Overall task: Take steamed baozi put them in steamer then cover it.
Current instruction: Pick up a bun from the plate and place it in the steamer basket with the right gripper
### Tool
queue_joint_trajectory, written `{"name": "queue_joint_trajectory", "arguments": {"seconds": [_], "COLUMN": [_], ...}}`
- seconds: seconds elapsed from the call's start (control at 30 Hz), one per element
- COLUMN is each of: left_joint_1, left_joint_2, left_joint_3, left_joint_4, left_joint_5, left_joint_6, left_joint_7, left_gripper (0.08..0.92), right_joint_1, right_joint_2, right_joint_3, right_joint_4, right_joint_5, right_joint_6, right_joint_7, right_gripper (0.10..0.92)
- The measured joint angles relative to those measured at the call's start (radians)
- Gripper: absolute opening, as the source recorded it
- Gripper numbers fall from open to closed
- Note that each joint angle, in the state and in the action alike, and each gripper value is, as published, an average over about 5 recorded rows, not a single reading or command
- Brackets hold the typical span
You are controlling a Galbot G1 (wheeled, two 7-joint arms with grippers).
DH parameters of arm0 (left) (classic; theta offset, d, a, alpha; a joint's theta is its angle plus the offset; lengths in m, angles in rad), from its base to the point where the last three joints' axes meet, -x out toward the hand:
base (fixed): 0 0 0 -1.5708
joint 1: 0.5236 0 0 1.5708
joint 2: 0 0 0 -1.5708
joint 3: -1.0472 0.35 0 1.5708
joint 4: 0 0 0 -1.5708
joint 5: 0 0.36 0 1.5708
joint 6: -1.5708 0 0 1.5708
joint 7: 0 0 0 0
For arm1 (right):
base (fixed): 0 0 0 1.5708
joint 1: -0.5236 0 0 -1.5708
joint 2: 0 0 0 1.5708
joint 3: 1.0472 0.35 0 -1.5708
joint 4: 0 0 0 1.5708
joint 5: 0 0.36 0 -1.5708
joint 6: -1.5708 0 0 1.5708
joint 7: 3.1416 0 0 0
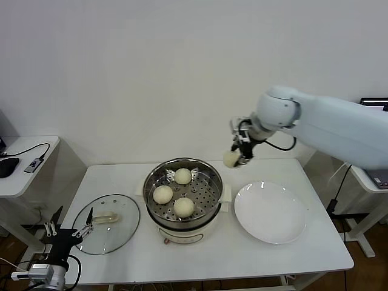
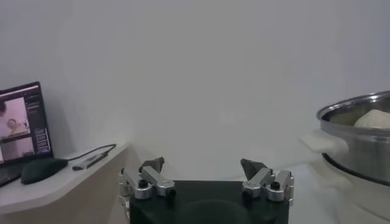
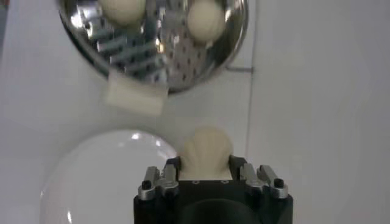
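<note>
Three steamed baozi [image 1: 183,176] [image 1: 162,194] [image 1: 183,207] lie on the perforated tray of the steamer [image 1: 153,182] at the table's middle. A further baozi [image 1: 231,159] hangs in the air to the right of the steamer, above the table's back edge, with my right gripper [image 1: 238,156] shut on it. In the right wrist view that baozi [image 3: 207,152] sits squeezed between the fingers, and the steamer [image 3: 237,36] shows at the top. The cover [image 1: 124,227], a glass lid, lies flat on the table left of the steamer. My left gripper [image 1: 66,228] is parked above the table's left front corner, open and empty.
An empty white plate [image 1: 270,212] lies right of the steamer. A side desk on the left carries a mouse [image 1: 7,166] and a cable. A laptop [image 2: 21,128] shows in the left wrist view. Another desk edge stands at the far right.
</note>
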Motion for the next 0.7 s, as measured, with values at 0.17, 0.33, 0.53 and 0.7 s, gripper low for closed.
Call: {"name": "queue_joint_trajectory", "arguments": {"seconds": [0.17, 0.33, 0.53, 0.7], "left_joint_1": [0.002, 0.012, 0.013, 0.010], "left_joint_2": [-0.002, -0.002, -0.003, -0.005], "left_joint_3": [-0.006, -0.015, -0.021, -0.018], "left_joint_4": [-0.006, -0.010, -0.011, -0.011], "left_joint_5": [0.000, -0.003, -0.006, -0.007], "left_joint_6": [0.001, 0.000, -0.001, -0.002], "left_joint_7": [0.000, 0.000, 0.000, 0.000], "left_gripper": [0.823, 0.823, 0.823, 0.823], "right_joint_1": [-0.012, -0.049, -0.101, -0.144], "right_joint_2": [0.086, 0.158, 0.219, 0.248], "right_joint_3": [-0.018, -0.029, -0.036, -0.036], "right_joint_4": [-0.019, -0.047, -0.087, -0.123], "right_joint_5": [0.052, 0.074, 0.070, 0.045], "right_joint_6": [-0.035, -0.063, -0.085, -0.092], "right_joint_7": [0.021, 0.035, 0.044, 0.049], "right_gripper": [0.509, 0.509, 0.509, 0.509]}}
